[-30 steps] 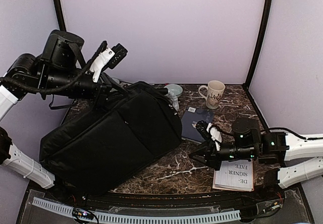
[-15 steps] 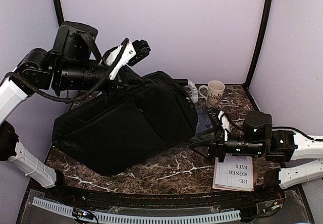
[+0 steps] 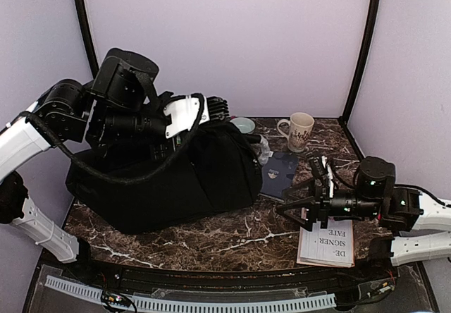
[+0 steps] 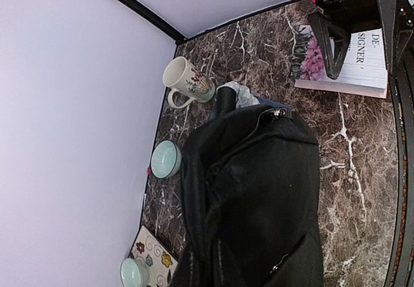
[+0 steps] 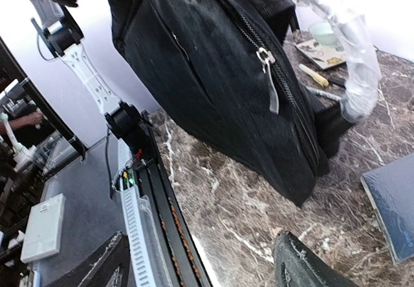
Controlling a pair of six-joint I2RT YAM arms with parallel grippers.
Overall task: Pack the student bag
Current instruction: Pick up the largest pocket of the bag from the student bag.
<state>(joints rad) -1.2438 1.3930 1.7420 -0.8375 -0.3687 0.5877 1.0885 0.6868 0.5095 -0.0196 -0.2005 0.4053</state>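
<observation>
The black student bag [image 3: 176,179] is slanted over the marble table, its top held up by my left gripper [image 3: 211,108], which is shut on the fabric there. The left wrist view looks down the bag [image 4: 259,196]; my own fingers show at the bottom of the view. My right gripper [image 3: 303,201] hovers open just right of the bag, nothing between its fingers [image 5: 304,264]. The right wrist view shows the bag's side [image 5: 213,61] and a hanging zip pull [image 5: 268,74]. A blue notebook [image 3: 282,172] lies flat between the bag and the right gripper.
A white book [image 3: 330,242] lies under the right arm. A flowered mug [image 3: 299,131] and a teal bowl [image 3: 243,125] stand at the back. A clear plastic-wrapped item [image 3: 262,147] leans by the bag. Behind the bag are pens [image 5: 317,75] and a patterned tile [image 4: 152,261].
My left arm has swung right and shifted the bag a little, and it is still slanted. The right gripper has opened and drawn back to the right.
</observation>
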